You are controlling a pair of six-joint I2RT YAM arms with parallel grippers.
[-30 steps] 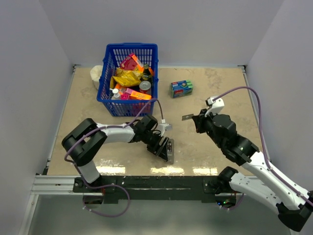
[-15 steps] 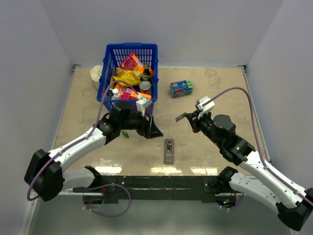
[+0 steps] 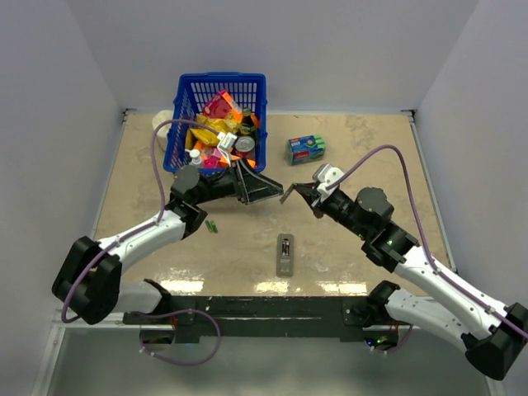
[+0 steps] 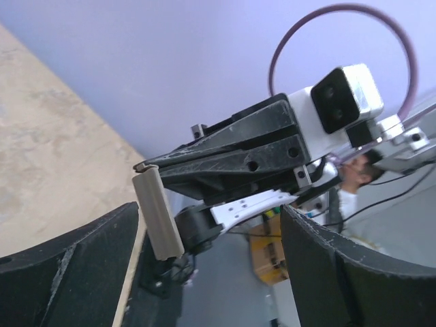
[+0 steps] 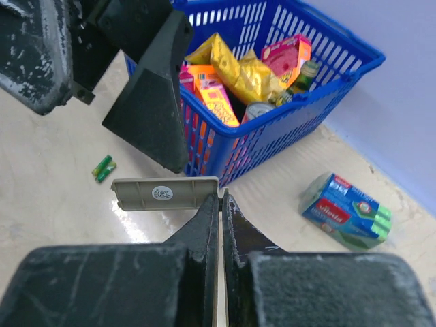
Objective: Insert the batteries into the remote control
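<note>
Holding a small grey cover [image 5: 165, 193] by one end, the right tool [image 5: 220, 199] was shut tight, with its two fingers pressed close together. The cover stuck out sideways from the tips, up in the air above the table [image 3: 371, 165]. A little round mark showed on its flat face.

The left tool [image 3: 262, 190] was wide open and held nothing. It pointed at the right tool, and the two were very close, tip to tip, in front of the blue basket [image 3: 223, 77]. From the left wrist camera, the cover hung between the two big black fingers [image 4: 68, 266] of the left tool, closer to one of them. I could not tell if it touched that finger.

The remote control [image 3: 285, 256] lay flat on the table, near the front edge, between the two arms. Nothing was touching it. It lay with its back up, and a dark slot showed at its far end. What was in the slot was too small to see.

Two tiny green sticks [image 5: 103, 167] lay side by side on the table, to the left of the remote control and near the left arm. The basket was full of bright packs, a bottle and a can. A blue-green box [image 5: 346, 208] lay on the table by itself, to the right of the basket. Something white [image 3: 162, 124] peeked out behind the basket's left corner.
</note>
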